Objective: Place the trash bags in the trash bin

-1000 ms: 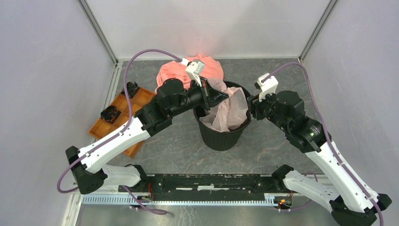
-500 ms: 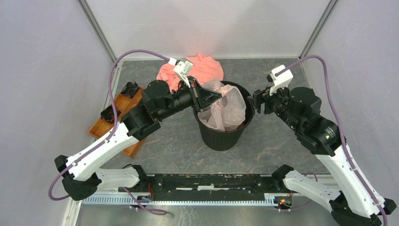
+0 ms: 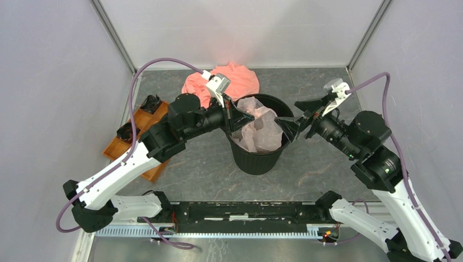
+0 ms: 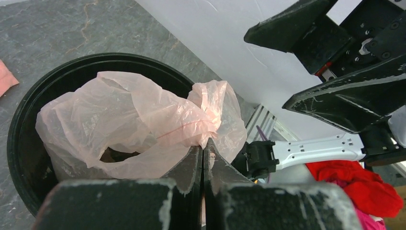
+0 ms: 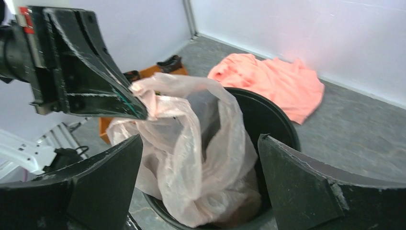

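Left jaws pinch the trash bag (image 3: pixel 261 129) over the trash bin (image 3: pixel 256 161) — right jaws gape empty.

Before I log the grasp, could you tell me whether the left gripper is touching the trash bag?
Touching. The left wrist view shows the left gripper, jaws shut, pinching a gathered fold of the trash bag above the trash bin.
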You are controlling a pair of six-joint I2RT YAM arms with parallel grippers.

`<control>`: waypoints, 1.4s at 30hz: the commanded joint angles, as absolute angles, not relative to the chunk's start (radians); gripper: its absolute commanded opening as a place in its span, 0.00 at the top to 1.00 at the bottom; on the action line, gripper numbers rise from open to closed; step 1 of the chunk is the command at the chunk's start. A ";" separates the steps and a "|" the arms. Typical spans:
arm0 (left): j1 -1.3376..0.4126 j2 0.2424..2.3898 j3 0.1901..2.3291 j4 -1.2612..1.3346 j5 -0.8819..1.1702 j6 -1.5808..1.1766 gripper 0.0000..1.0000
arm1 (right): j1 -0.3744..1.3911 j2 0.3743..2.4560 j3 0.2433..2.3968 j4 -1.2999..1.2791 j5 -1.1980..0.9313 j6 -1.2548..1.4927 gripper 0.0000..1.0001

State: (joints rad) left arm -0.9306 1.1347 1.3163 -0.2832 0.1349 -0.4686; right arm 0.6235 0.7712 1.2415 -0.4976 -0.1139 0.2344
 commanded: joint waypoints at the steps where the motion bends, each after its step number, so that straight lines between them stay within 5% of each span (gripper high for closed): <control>1: -0.930 1.128 1.365 -0.287 0.195 -0.393 0.98 | 0.624 0.799 1.181 -0.337 -0.231 0.271 0.02; 7: -0.930 1.147 1.373 -0.252 0.285 -0.392 0.98 | 0.623 0.815 1.070 -0.219 -0.317 0.215 0.13; 12: -0.930 1.154 1.344 -0.206 0.318 -0.409 0.96 | 0.624 0.796 1.020 -0.146 -0.315 0.184 0.50; 15: -0.930 1.167 1.372 -0.257 0.286 -0.383 0.75 | 0.623 0.773 1.015 -0.173 -0.300 0.125 0.74; 18: -0.930 1.165 1.454 -0.393 0.158 -0.341 0.34 | 0.624 0.732 0.979 -0.194 -0.252 0.048 0.92; 22: -0.930 1.123 1.496 -0.537 -0.102 -0.299 0.07 | 0.623 0.681 0.950 -0.200 -0.136 0.019 0.98; 25: -0.930 1.095 1.484 -0.559 -0.260 -0.296 0.01 | 0.623 0.677 0.956 -0.216 -0.169 -0.021 0.99; 30: -0.921 1.140 1.496 -0.566 -0.268 -0.270 0.00 | 0.624 0.666 0.921 -0.198 -0.346 -0.122 0.99; 42: -0.916 1.295 1.582 -0.451 0.183 -0.321 0.00 | 0.623 0.636 0.916 -0.187 -0.552 -0.232 0.99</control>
